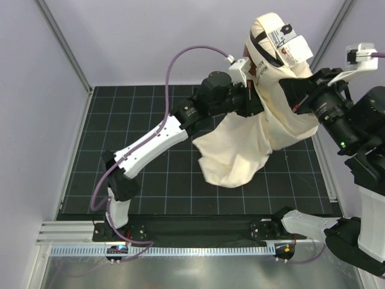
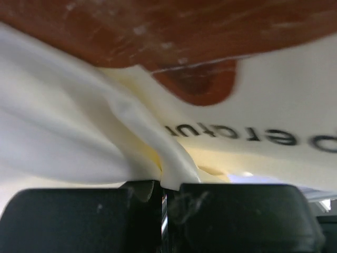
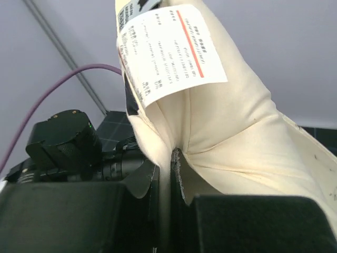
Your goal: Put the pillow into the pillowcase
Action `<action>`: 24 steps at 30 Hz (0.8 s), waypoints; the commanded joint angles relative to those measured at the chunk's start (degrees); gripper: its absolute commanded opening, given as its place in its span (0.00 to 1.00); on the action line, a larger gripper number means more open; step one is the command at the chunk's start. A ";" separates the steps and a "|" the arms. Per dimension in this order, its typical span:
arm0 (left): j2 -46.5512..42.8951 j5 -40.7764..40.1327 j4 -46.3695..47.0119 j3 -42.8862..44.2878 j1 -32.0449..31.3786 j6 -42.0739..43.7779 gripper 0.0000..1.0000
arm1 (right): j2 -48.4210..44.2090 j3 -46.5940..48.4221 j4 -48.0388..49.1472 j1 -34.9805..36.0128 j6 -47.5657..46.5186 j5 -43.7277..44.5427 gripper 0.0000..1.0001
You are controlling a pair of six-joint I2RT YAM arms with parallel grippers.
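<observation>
Both grippers hold a cream cloth bundle high over the black mat (image 1: 150, 150). The limp, wrinkled pillowcase (image 1: 237, 150) hangs from them, and its lower end rests on the mat. A plump, rounded top with white printed labels, the pillow (image 1: 274, 33), stands above the grippers. I cannot tell where pillow and case part. My left gripper (image 1: 249, 99) is shut on a fold of the pillowcase (image 2: 131, 121) at its left side. My right gripper (image 1: 299, 99) is shut on a fold of the pillowcase (image 3: 231, 142) at its right side. The label (image 3: 168, 47) shows above it.
The mat is walled by pale panels with metal frame posts (image 1: 60, 42). A purple cable (image 1: 180, 60) loops over the left arm. A metal rail (image 1: 168, 250) runs along the near edge by the arm bases.
</observation>
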 commanded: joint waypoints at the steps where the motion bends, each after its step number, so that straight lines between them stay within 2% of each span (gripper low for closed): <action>1: -5.92 3.41 14.69 -6.70 -0.55 -3.08 0.00 | 2.41 4.28 7.74 0.92 2.45 -15.79 0.04; 3: -10.58 1.57 18.49 -14.56 0.76 -3.97 0.00 | 1.54 -3.25 11.31 1.18 4.04 -18.52 0.04; 4: -12.25 1.13 18.84 -22.42 1.29 -3.97 0.00 | 0.75 -7.29 13.52 1.53 4.48 -18.97 0.04; 5: -15.05 0.43 20.41 -26.85 2.78 -3.88 0.00 | -1.09 -16.03 17.63 2.93 5.70 -18.97 0.04; 6: -16.82 0.42 22.34 -31.42 3.58 -3.88 0.00 | -1.80 -20.38 19.67 4.07 6.41 -19.06 0.04; 7: -18.40 0.33 23.49 -42.87 4.98 -3.62 0.00 | -2.42 -24.25 21.61 5.56 7.02 -18.89 0.04; 8: -20.07 -0.45 25.94 -47.94 5.51 -3.36 0.00 | -3.03 -31.25 23.28 8.19 7.38 -17.93 0.04; 9: -24.00 -3.50 29.27 -54.17 5.78 -2.74 0.00 | -3.39 -34.19 25.99 10.91 7.21 -13.92 0.04; 10: -25.87 -5.36 31.39 -64.67 6.39 -2.39 0.00 | -3.30 -38.57 26.89 16.94 6.94 -10.83 0.04; 13: -33.85 -12.57 38.52 -79.24 7.10 -3.09 0.00 | -1.73 -42.74 29.01 25.93 7.29 -5.11 0.04; 14: -35.80 -14.15 39.14 -87.11 7.10 -3.61 0.00 | -1.29 -44.49 29.36 27.71 7.47 -4.48 0.04; 18: -46.34 -21.01 41.43 -101.73 7.10 -7.56 0.00 | 1.61 -46.00 32.34 36.06 7.91 -2.28 0.04; 20: -52.39 -24.27 40.65 -104.76 7.10 -9.50 0.00 | 4.06 -44.08 32.26 39.31 7.38 -2.27 0.14; 21: -54.09 -25.06 40.21 -106.94 7.10 -10.03 0.00 | 4.86 -43.11 31.48 40.11 7.12 -2.36 0.29; 24: -59.63 -27.96 36.70 -107.93 7.10 -10.47 0.00 | 7.32 -38.46 29.37 42.31 5.98 -3.50 0.58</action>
